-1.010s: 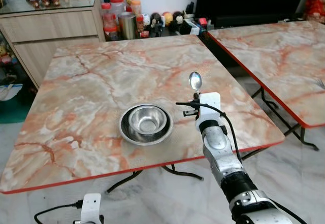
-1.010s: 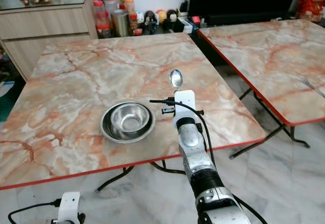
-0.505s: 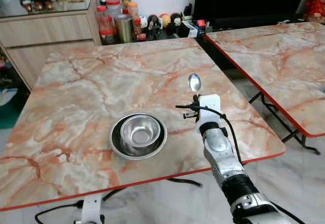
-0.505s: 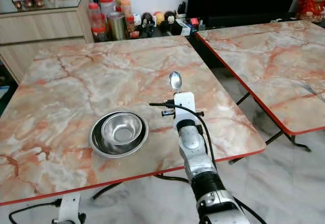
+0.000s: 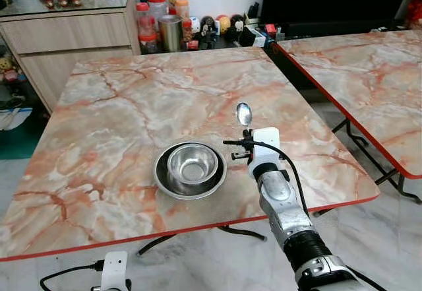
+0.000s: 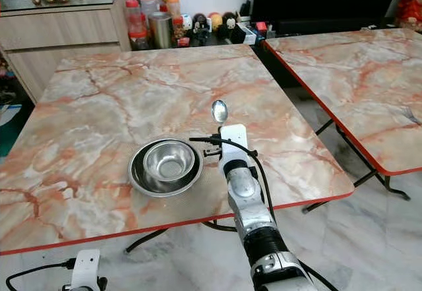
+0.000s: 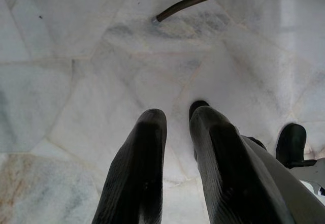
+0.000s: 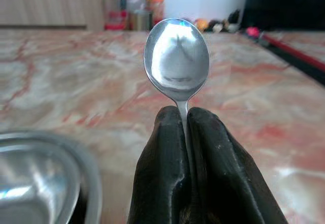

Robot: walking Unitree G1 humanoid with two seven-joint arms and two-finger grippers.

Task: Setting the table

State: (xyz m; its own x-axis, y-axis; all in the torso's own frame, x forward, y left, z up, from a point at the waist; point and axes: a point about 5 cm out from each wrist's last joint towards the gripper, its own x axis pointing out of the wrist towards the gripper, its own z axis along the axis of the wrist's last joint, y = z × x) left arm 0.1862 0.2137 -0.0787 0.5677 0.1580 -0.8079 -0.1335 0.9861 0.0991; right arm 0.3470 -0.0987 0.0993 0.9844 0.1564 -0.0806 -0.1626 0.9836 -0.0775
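The right tool (image 5: 245,130), clamped on the spoon (image 5: 244,114), has closed in on the steel bowl (image 5: 192,163). One second ago a clear gap of bench (image 5: 119,119) separated them; now the tool stands just beside the plate rim (image 5: 161,184).

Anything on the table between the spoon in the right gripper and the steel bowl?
Nothing: in the left eye view only bare marble table separates the spoon, held by the right gripper, from the steel bowl.

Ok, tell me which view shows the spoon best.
The right wrist view: the spoon is large and sharp, its bowl standing above the right gripper, which is shut on the handle. In the two eye views it is a small shape beside the steel bowl and plate. The left wrist view faces the floor.
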